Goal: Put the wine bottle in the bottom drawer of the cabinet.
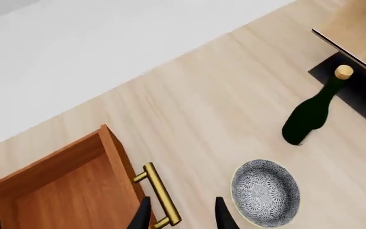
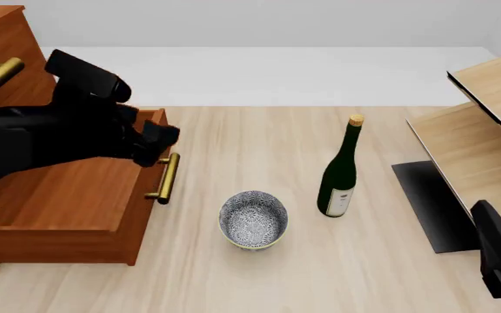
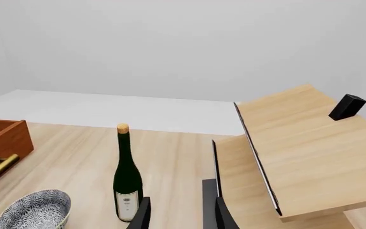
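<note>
Bottom drawer stands open; wine bottle remains upright on the desk, both pincers released, transfer still pending.

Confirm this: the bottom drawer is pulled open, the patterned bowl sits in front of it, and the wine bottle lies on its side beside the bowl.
One error: the wine bottle stands upright, cork up, as the front view shows. The bottom drawer is open, and the bowl sits near its handle.
</note>
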`<state>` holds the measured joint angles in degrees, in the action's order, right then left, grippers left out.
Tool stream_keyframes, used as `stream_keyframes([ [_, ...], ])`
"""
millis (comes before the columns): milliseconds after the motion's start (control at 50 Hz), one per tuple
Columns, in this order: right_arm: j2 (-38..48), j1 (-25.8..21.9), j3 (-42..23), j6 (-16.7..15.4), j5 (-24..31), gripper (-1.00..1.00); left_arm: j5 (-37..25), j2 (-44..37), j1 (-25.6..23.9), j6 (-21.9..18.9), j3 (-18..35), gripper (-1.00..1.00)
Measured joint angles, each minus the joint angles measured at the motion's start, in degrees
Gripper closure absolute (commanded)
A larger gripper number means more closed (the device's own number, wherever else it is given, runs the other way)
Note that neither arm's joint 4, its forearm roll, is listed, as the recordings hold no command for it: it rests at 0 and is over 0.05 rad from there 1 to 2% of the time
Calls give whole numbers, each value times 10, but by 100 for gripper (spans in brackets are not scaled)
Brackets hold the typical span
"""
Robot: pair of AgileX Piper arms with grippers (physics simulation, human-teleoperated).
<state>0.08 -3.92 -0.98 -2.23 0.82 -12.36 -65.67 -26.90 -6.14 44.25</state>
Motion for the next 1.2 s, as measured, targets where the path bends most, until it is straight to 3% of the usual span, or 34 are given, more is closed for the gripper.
stream_keyframes([
  [640,0,-6,1,-1,1,-100,70,-70,-89,-18,59,-100],
  [1200,0,-9,2,1,2,-100,58,-169,-149,-36,189,-100],
])
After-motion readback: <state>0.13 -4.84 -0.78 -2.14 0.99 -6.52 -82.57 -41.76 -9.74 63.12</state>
